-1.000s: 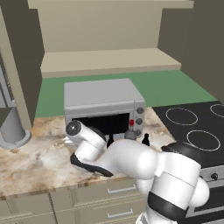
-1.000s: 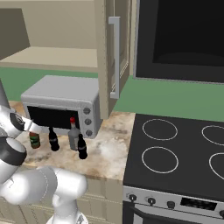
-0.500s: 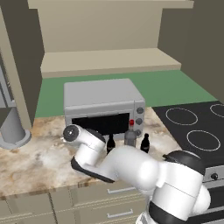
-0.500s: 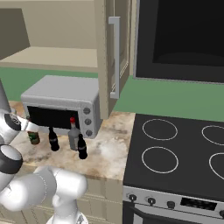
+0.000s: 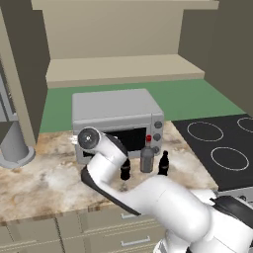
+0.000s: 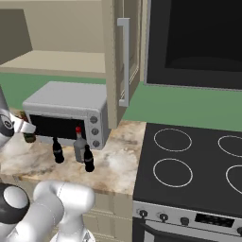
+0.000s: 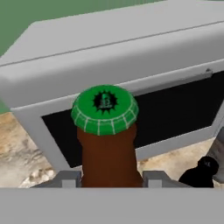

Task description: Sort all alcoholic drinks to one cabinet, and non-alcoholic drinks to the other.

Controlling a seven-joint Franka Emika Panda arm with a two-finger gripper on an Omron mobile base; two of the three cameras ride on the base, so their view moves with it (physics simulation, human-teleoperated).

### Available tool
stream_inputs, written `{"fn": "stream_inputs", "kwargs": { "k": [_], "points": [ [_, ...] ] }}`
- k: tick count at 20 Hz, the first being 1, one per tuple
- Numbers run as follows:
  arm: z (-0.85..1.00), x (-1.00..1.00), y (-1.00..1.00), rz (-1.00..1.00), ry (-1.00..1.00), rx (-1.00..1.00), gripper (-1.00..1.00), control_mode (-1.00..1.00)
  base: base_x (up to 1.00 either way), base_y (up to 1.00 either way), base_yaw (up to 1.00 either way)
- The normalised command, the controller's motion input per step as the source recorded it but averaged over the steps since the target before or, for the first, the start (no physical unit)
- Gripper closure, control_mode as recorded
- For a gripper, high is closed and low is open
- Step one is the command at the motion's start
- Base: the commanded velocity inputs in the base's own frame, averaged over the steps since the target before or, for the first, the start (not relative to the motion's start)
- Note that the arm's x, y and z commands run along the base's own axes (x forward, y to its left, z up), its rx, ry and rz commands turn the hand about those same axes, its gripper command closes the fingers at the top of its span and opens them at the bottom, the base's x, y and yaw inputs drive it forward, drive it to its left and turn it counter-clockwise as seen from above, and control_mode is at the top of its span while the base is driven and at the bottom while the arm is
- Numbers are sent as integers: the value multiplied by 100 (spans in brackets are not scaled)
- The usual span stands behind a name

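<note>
The gripper [image 7: 109, 178] lifts the brown beer bottle [image 7: 108, 151] by the neck, green cap up, in front of the toaster oven [image 7: 118, 57] at the marble counter's [image 5: 44, 180] left. To the right stand two black cola bottles [image 6: 57, 151] [image 6: 88, 159], apparently flanking the grey red-capped bottle [image 6: 79, 146].

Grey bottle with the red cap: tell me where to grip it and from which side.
Grip the grey bottle around its straight body below the red cap, coming from the front. It stands upright, with the toaster oven close behind and black bottles on either side.
</note>
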Motion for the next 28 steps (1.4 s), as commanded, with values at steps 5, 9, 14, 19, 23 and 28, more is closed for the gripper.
{"fn": "stream_inputs", "kwargs": {
  "k": [5, 9, 14, 19, 23, 28],
  "points": [
    [76, -29, -18, 0, 0, 19, 100, -100, 0, 0, 0],
    [66, -36, -25, 0, -1, 12, 100, -100, 0, 0, 0],
    [72, -33, -23, 0, -7, 4, 100, -100, 0, 0, 0],
    [74, -22, -26, 0, -9, 2, 100, -100, 0, 0, 0],
    [77, -19, -27, 0, -5, 5, 100, -100, 0, 0, 0],
    [64, -6, -27, 0, -5, 2, 100, -100, 0, 0, 0]
  ]
}}
